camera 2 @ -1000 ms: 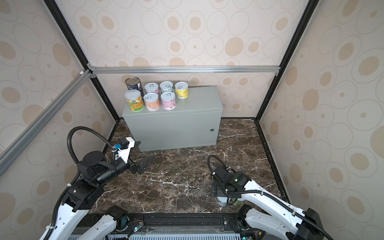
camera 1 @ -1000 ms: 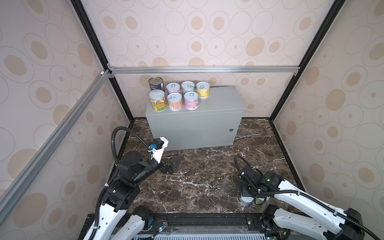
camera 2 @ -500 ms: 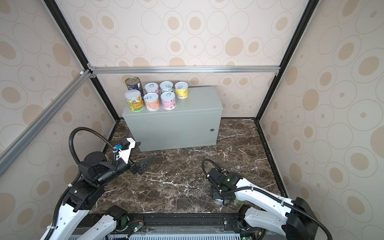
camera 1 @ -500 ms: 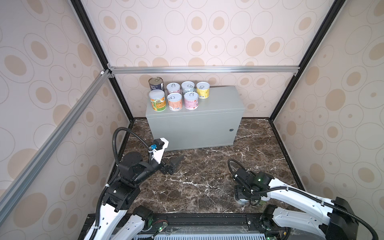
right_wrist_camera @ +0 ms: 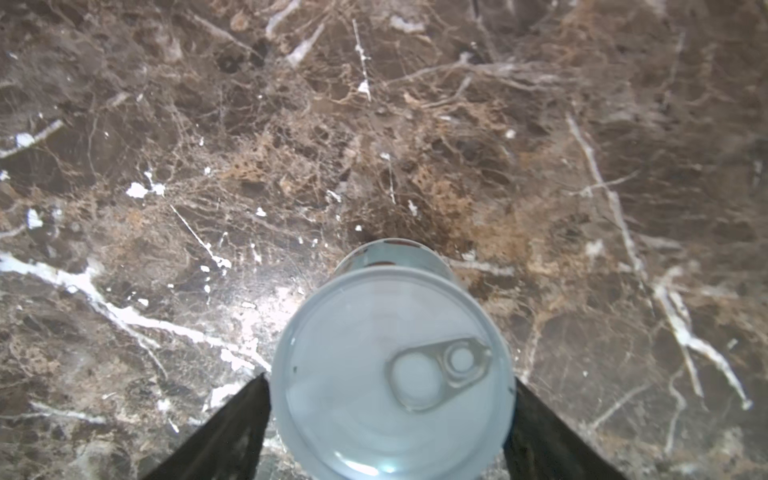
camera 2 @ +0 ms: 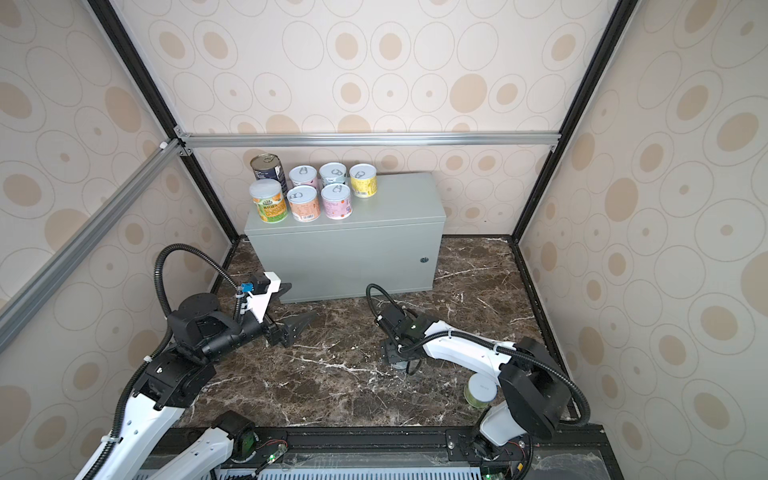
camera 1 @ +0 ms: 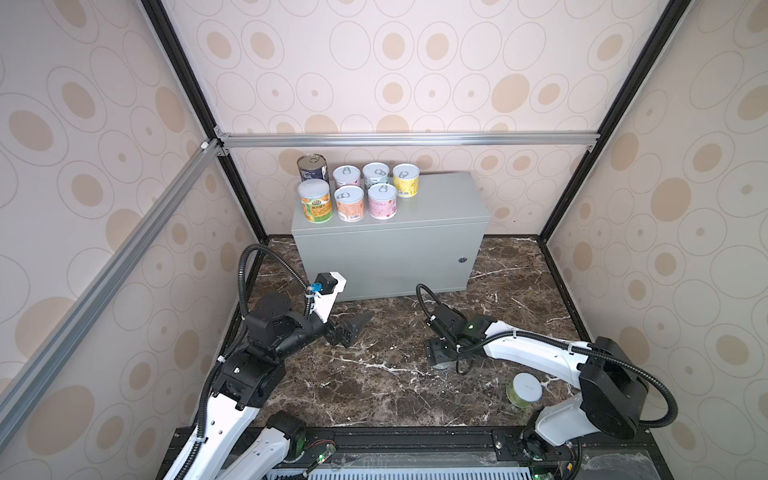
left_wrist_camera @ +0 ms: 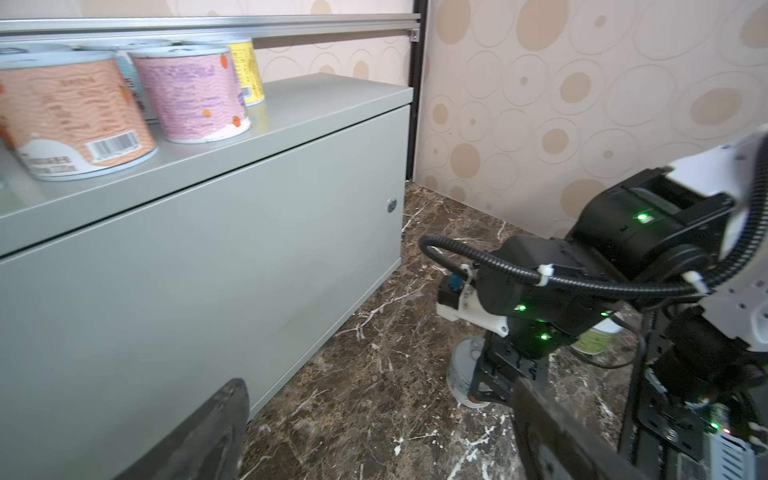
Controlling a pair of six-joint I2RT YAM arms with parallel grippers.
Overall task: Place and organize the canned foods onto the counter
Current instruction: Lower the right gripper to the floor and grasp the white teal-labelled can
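upper centre of both top views: counter (camera 1: 436, 203), a small round lock (camera 1: 462, 260) on its front, seven cans bunched at its left end in two rows. back row: dark-blue can (camera 1: 312, 168), lower half hidden behind the orange-green can (camera 1: 316, 204); then pale pink can (camera 1: 347, 176) and pale blue can (camera 1: 376, 174), both partly covered by the front row; then yellow can (camera 1: 406, 180). front row, beside the orange-green one: salmon can (camera 1: 350, 203) and pink can (camera 1: 382, 201). labels too small to read.

left of centre: left gripper (camera 1: 354, 328), above the marble floor (camera 1: 374, 374), jaws spread wide, nothing between them. fingers (left_wrist_camera: 208, 436) blurred and cut off by the frame edge in the left wrist view.

right of centre, lower down: right gripper (camera 1: 442, 359), pointing down over a pull-tab can (right_wrist_camera: 353, 407) standing on the marble; hides nearly all of it from above. in the right wrist view, one finger at each side of the lid, right at the rim; cannot tell whether pressing or just clear.

lower right of a top view: green can (camera 1: 523, 392), upright on the marble, well apart from the counter, close under the right arm (camera 1: 540, 353).
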